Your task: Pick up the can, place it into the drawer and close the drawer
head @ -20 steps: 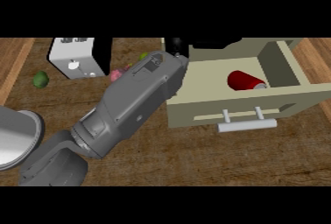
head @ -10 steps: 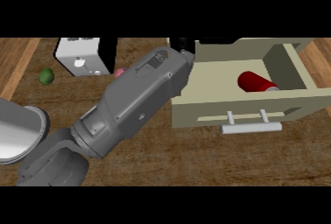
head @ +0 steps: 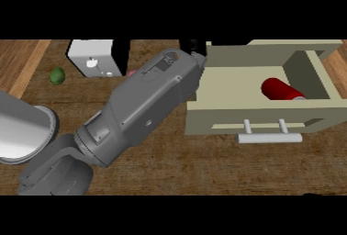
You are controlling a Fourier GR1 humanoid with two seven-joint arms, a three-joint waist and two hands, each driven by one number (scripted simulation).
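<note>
Wooden table (head: pixel 203 170) fills the frame. Red can (head: pixel 283 90) now lies further right inside the open drawer (head: pixel 224 98), right of centre, than a second ago; placing looks done, closing remains. Left robot hand (head: pixel 194 48) is mostly cut off by the top edge of the view; finger state cannot be told.

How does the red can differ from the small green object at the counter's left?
The red can lies on its side inside the open drawer; the green object sits out on the bare counter. The can is a larger cylinder; the green object is small and rounded. No hand touches either.
</note>
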